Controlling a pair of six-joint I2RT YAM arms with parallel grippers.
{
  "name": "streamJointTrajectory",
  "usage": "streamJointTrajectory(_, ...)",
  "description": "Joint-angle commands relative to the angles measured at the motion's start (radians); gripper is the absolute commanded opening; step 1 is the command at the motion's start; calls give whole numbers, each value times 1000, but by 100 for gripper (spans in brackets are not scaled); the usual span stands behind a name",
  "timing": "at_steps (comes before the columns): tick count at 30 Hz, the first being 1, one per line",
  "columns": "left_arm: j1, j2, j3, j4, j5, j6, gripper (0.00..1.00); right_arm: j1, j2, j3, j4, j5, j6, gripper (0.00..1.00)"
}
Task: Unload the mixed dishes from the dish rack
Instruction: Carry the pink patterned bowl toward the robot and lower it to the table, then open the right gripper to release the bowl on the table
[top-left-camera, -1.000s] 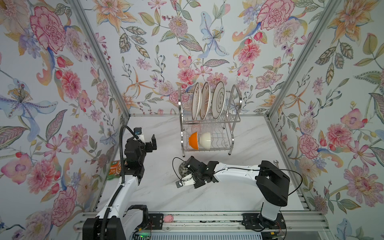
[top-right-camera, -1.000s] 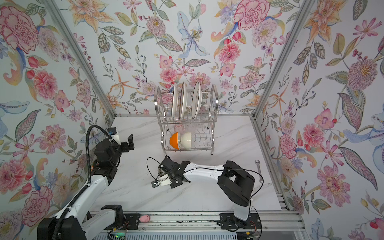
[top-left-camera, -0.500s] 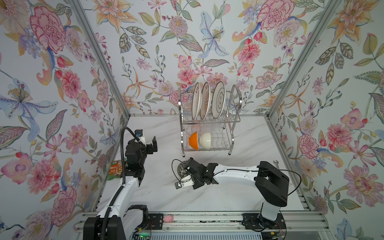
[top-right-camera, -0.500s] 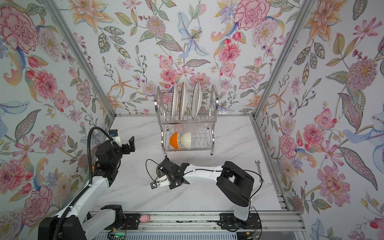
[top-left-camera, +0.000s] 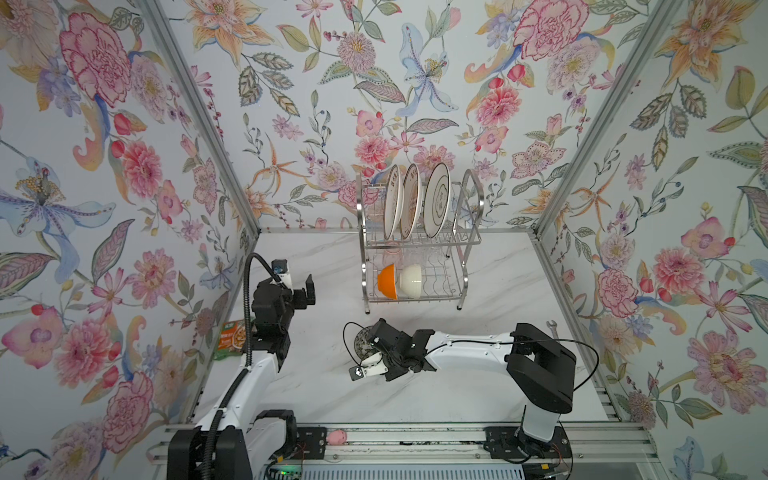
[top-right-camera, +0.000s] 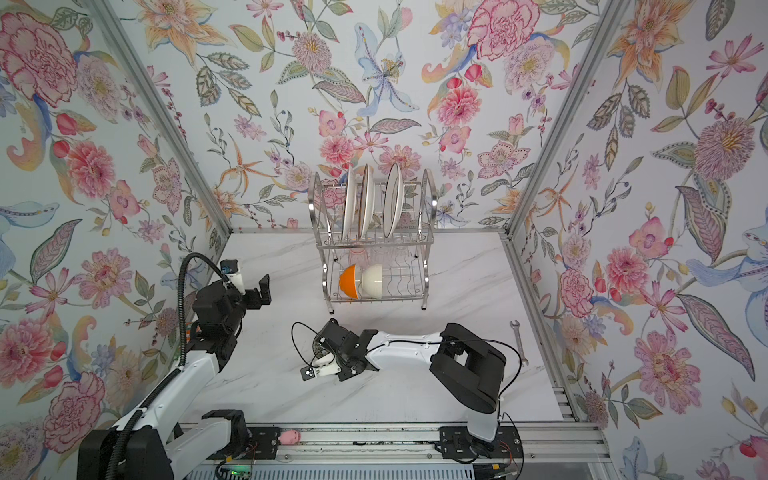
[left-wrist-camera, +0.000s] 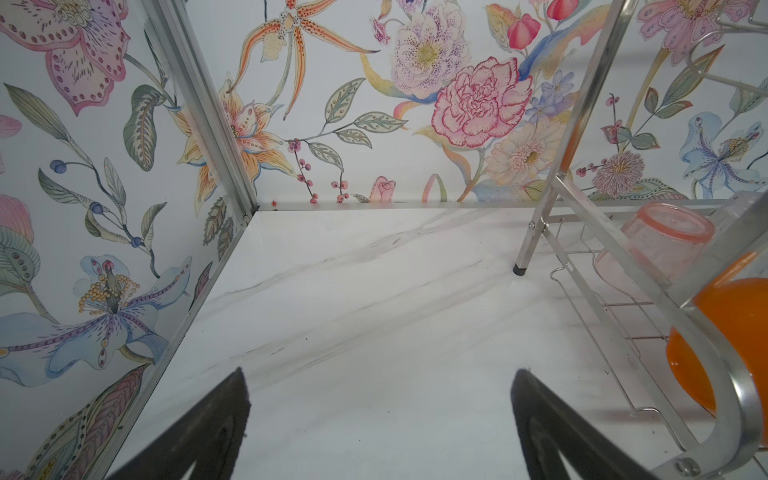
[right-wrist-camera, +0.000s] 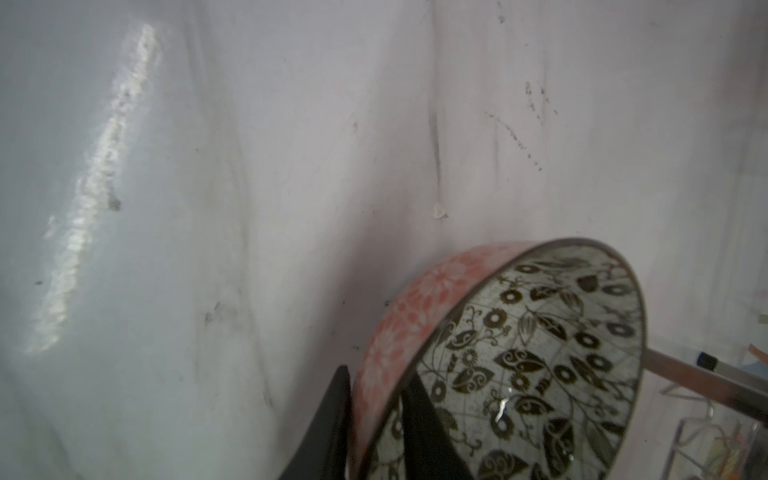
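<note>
Here, a chrome wire dish rack (top-left-camera: 465, 240) stands on the white marbled table (top-left-camera: 316, 257). It holds three glossy round plates (top-left-camera: 436, 199) upright above, and an orange bowl (top-left-camera: 385, 281), a cream bowl (top-left-camera: 411, 279) and a translucent pink tumbler (left-wrist-camera: 660, 241) below. In front of the rack is a pink-patterned bowl (right-wrist-camera: 519, 353) with black leaf print inside. Your right hand (right-wrist-camera: 374, 386) straddles its wall, fingers narrowly apart; you cannot tell if they grip. Your left hand (left-wrist-camera: 379, 372), left of the rack, gapes wide, empty.

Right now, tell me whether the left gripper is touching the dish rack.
Apart. Both top views show a strip of bare table between the left gripper and the dish rack.
</note>
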Motion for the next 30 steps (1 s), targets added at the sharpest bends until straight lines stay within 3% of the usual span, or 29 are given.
streamJointTrajectory(1, 12, 0, 33, -15, -5, 26, 99, 6, -6, -24, 18, 7, 13, 28)
streamJointTrajectory(8, 12, 6, 42, -15, 4, 23, 99, -2, -52, -35, 32, -14, 42, 42)
streamJointTrajectory(15, 11, -11, 79, -41, 33, 44, 99, -13, -128, -42, 51, -52, 68, 48)
streamJointTrajectory(22, 10, -88, 89, -2, 285, 131, 99, -59, -277, -74, 123, -98, 120, 49)
streamJointTrajectory(27, 9, -123, 102, -12, 374, 173, 99, -173, -405, -141, 248, -247, 300, 49)
streamJointTrajectory(30, 8, -144, 101, -24, 409, 184, 99, -226, -473, -213, 347, -276, 388, 49)
